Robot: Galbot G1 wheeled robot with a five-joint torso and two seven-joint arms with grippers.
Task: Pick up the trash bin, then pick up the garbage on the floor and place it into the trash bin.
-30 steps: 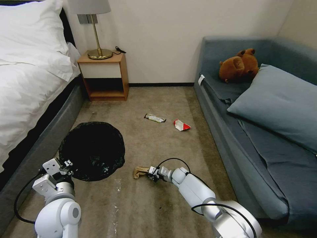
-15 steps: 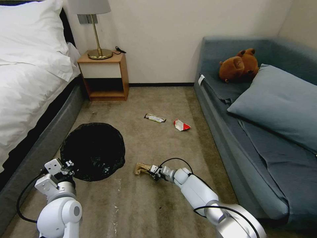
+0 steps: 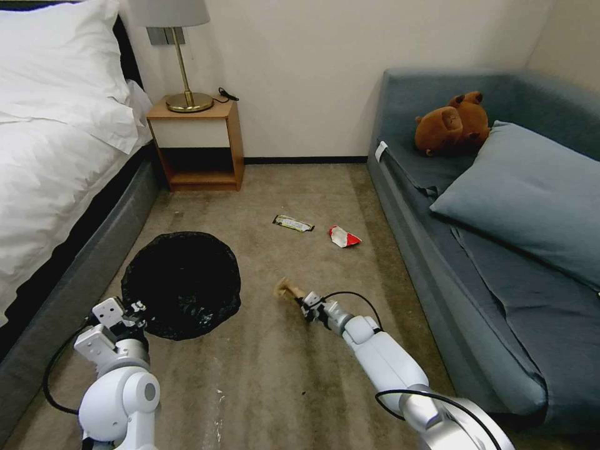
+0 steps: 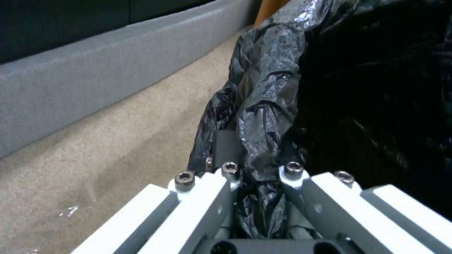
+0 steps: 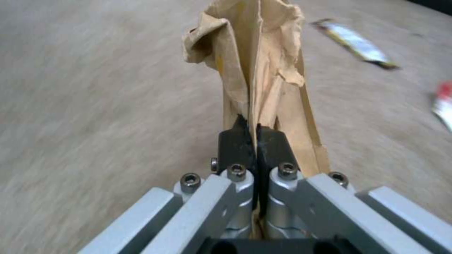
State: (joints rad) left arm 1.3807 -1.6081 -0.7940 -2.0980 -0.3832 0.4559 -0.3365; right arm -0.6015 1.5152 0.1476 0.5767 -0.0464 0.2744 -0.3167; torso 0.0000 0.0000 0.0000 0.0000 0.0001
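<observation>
Head view: the right pincer [image 3: 304, 301] is clenched on the crumpled brown paper [image 3: 286, 288], held clear of the carpet. The paper's long axis continues the forearm line, pointing forward and toward the robot's left. The trash bin [image 3: 181, 284] lies to the left of the paper, near but apart, with bare carpet between. The left pincer [image 3: 133, 310] grasps the bin at its near rim. The snack wrapper [image 3: 292, 223] and red-white wrapper [image 3: 343, 237] lie farther ahead on the floor.

Left wrist view: the left pincer [image 4: 258, 176] is clenched on a fold of the black bag [image 4: 263, 106] at the rim.

Right wrist view: the pads [image 5: 235, 144] pinch the paper's [image 5: 254, 63] near end. Judgement: the carry has yet to turn leftward to the bin mouth.
</observation>
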